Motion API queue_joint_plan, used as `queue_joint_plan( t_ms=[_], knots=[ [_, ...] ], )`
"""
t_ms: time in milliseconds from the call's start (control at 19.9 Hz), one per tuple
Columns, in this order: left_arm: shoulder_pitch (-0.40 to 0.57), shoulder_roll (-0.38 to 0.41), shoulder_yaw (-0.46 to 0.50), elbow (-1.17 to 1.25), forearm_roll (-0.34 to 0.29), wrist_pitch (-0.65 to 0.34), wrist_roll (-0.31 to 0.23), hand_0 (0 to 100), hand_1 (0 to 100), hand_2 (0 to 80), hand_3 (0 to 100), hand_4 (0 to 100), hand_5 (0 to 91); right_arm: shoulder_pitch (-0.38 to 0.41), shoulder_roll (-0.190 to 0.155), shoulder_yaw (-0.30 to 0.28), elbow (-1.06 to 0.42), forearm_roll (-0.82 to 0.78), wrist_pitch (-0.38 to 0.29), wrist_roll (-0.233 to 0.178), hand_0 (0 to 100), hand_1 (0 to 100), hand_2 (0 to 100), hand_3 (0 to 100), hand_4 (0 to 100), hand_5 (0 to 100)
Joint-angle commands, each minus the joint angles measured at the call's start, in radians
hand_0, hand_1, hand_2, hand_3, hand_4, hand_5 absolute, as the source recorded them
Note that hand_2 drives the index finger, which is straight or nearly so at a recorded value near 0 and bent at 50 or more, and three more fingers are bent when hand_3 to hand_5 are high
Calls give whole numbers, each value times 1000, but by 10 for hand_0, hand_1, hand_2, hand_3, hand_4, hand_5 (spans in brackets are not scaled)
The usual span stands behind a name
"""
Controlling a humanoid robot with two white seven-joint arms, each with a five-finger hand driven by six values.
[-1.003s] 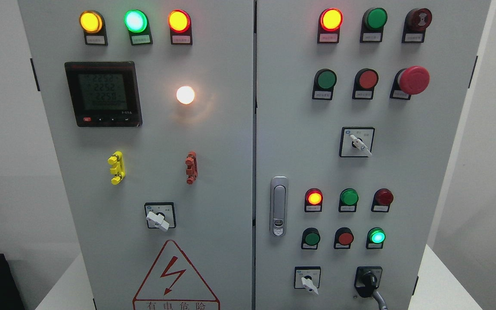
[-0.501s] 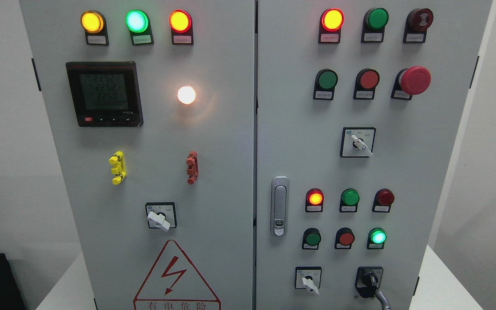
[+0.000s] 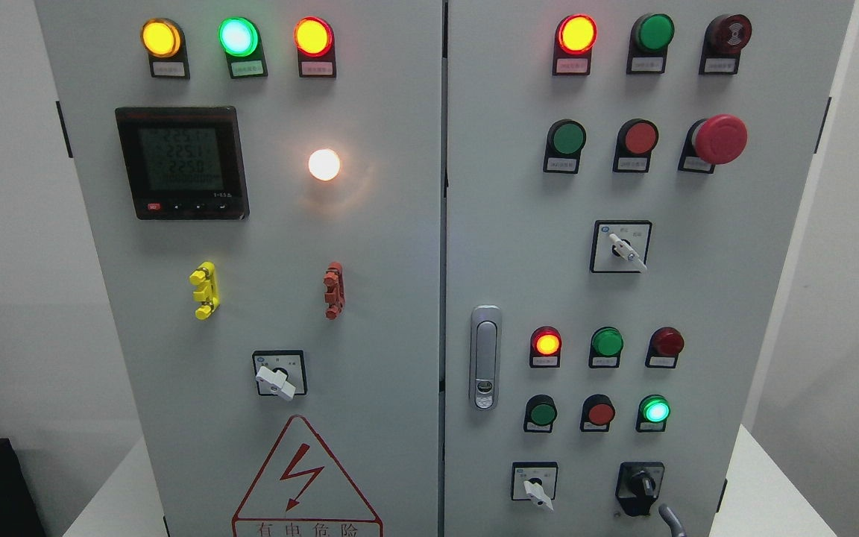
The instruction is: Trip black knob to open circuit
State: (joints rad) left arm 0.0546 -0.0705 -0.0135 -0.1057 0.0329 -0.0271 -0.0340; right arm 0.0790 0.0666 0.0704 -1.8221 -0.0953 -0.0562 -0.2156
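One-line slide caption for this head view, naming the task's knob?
Grey control cabinet with lit indicator lamps; the black knob sits at lower right, a grey fingertip-like part just below it.

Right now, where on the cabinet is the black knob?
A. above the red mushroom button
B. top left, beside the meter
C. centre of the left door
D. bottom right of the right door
D: the black knob sits at the bottom right of the right door, right of a white selector switch.

Black knob (image 3: 640,486) on grey cabinet (image 3: 370,239).
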Motion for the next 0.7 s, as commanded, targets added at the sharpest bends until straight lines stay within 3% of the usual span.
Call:
queue_joint_plan(
  t_ms=[0,150,652],
  knots=[
    [-2,-2,1,0,2,-2,0,120,389,0,0,0,0,-5,7,-11,-28,-3,-8,7,0,53,82,1000,1000,1000],
    [-2,-2,1,0,2,-2,0,120,389,0,0,0,0,-5,22,-23,-29,-3,-5,7,0,54,83,1000,1000,1000],
    [-2,0,1,0,2,-2,0,120,389,0,0,0,0,53,24,-20,-83,-10,10,-8,0,52,84,1000,998,980]
  ],
)
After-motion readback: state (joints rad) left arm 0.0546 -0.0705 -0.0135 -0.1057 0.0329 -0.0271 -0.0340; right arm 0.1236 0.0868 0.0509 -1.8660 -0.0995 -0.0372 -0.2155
